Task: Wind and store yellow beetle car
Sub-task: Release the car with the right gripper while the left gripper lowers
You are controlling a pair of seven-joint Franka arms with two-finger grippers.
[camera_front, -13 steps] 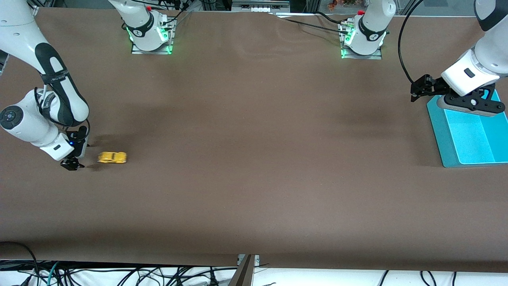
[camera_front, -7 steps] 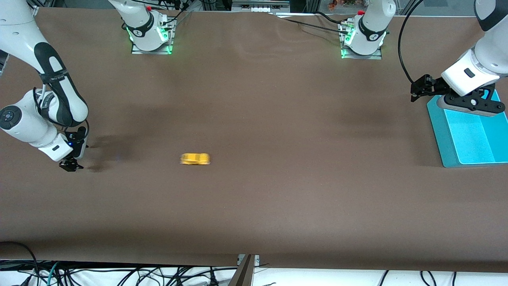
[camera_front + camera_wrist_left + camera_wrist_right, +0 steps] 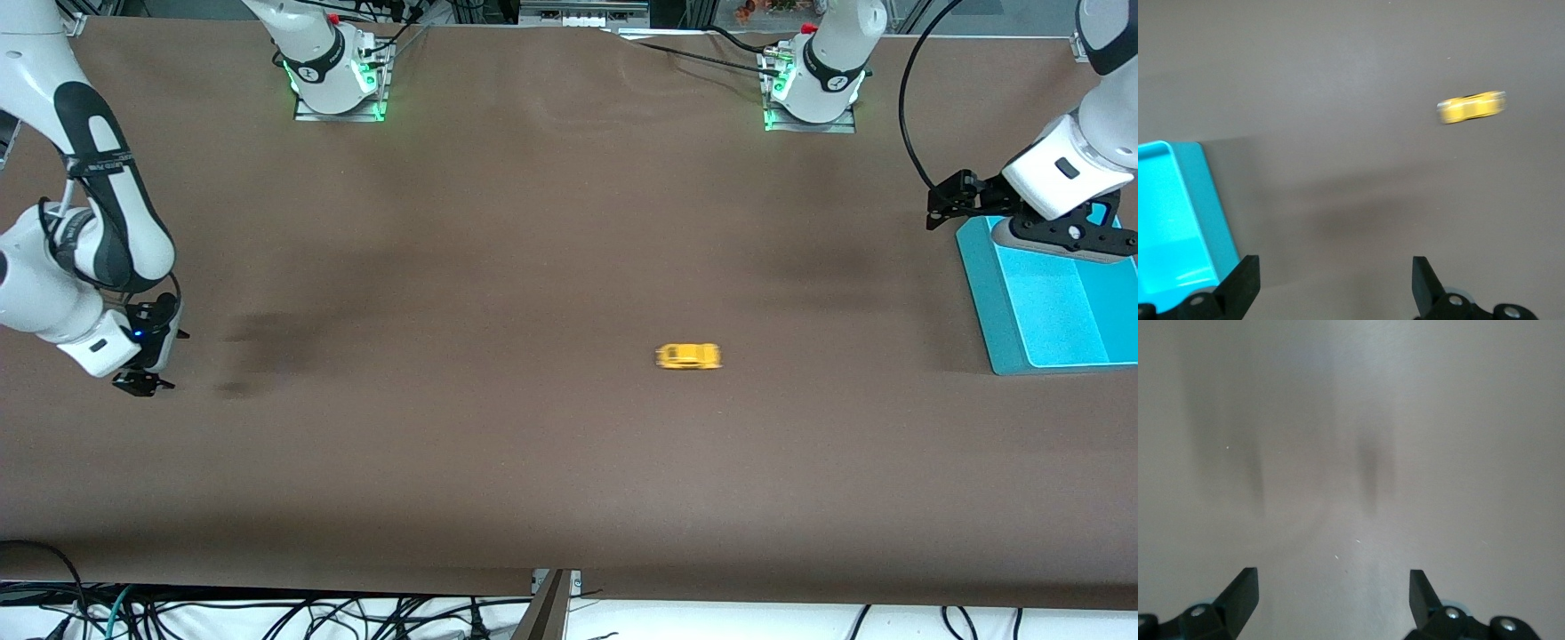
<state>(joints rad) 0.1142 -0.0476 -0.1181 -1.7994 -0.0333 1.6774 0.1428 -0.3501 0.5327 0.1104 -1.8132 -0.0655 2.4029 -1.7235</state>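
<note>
The yellow beetle car (image 3: 687,356) is on the brown table about midway between the two arms, blurred by motion. It also shows in the left wrist view (image 3: 1471,107), well away from the fingers. My right gripper (image 3: 138,383) is open and empty, low over the table at the right arm's end; the right wrist view shows only bare table between its fingers (image 3: 1331,603). My left gripper (image 3: 1058,247) is open and empty, held over the edge of the teal bin (image 3: 978,293); it also shows in the left wrist view (image 3: 1335,287).
The teal bin stands at the left arm's end of the table, with nothing seen in the visible part of it; its wall shows in the left wrist view (image 3: 1205,200). The arm bases (image 3: 338,80) stand along the table's edge farthest from the front camera.
The car has rolled away from the right gripper, across the table toward the left arm's end. The right gripper has drawn back a little. The left gripper has shifted slightly.
</note>
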